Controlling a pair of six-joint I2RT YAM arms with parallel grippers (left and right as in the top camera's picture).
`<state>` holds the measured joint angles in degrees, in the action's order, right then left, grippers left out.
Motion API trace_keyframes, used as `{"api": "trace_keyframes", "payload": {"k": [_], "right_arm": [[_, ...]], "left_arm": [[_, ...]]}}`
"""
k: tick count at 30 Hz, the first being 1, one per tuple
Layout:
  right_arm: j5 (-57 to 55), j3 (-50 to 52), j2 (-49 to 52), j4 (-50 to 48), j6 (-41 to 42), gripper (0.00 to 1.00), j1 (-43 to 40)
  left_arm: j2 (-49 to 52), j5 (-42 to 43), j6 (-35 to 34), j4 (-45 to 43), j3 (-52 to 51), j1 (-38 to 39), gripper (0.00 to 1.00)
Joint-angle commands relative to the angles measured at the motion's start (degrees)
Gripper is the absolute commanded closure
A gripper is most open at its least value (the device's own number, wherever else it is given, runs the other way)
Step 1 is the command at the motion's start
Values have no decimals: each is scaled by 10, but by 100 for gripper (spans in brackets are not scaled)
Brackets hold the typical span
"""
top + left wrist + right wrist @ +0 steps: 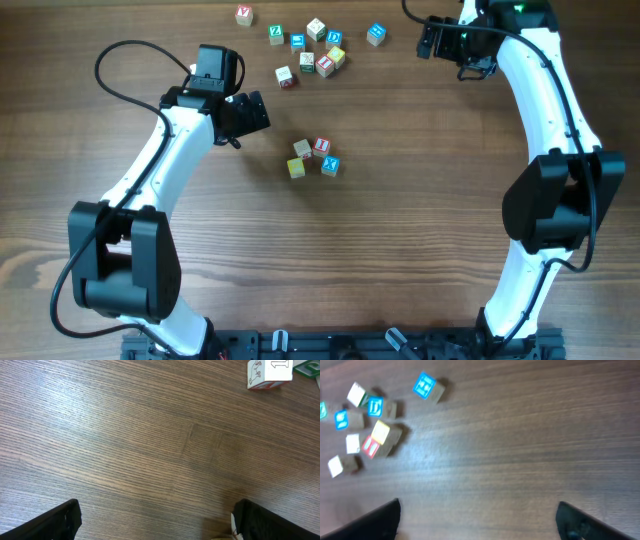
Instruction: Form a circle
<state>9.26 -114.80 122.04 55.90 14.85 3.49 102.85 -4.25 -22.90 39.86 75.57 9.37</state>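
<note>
Surface: a brown wood-grain table (420,270) seen from above, with both arm bases at the 6 o'clock edge.

Left arm (150,180): rises from 7 o'clock with its elbow bent and its forearm leaning toward the centre. It stops at about 10 o'clock of the cube group.

Right arm (550,110): rises from 5 o'clock, reaches long up the right side and bends in at the far edge, at 1 o'clock.

Circle (313,157): near the table's centre. Four small cubes show (cream, white with a red letter, yellow, blue X), packed close around a small gap. I judge it a ring only begun, with more cubes wanted.

Left gripper (156,510): its fingers (60,522) are spread wide with bare wood between them and the edge of a cube by the right finger. It is probably held aside so that it cannot knock the ring.

White cube (267,375): at 1 o'clock in the left wrist view, well ahead of the fingers and apart from them.

Loose cubes (316,45): scattered at 12 o'clock, beyond the circle and well apart from it. They are probably the stock to draw from.

Right gripper (478,507): its fingers (585,522) are spread and hold nothing. It hovers over bare wood near a blue cube (426,386), with the pile at 10 o'clock in its own view. The pose suggests it is lining up to fetch another cube.
</note>
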Motion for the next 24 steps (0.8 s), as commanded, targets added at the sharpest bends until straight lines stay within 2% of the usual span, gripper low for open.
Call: {"api": "trace_keyframes", "payload": {"k": [1,2,3,8,11,18,24], "right_arm": [[37,1,-1,26,-9,46,-3],[37,1,-2,38,-6,78,-4],[37,1,-2,57,2,96,-4],[53,2,-2,147,8,96,3],[73,32,-1,156,47,96,27],[95,191,-1,30,151,96,118],[114,247,-1,11,229,96,179]], "left_arm": [[-7,-8,1,0,6,1,0],[-7,-8,1,0,6,1,0],[-7,-8,1,0,6,1,0],[-7,-8,1,0,6,1,0],[-7,-8,1,0,6,1,0],[-7,-8,1,0,6,1,0],[-7,-8,1,0,6,1,0]]}}
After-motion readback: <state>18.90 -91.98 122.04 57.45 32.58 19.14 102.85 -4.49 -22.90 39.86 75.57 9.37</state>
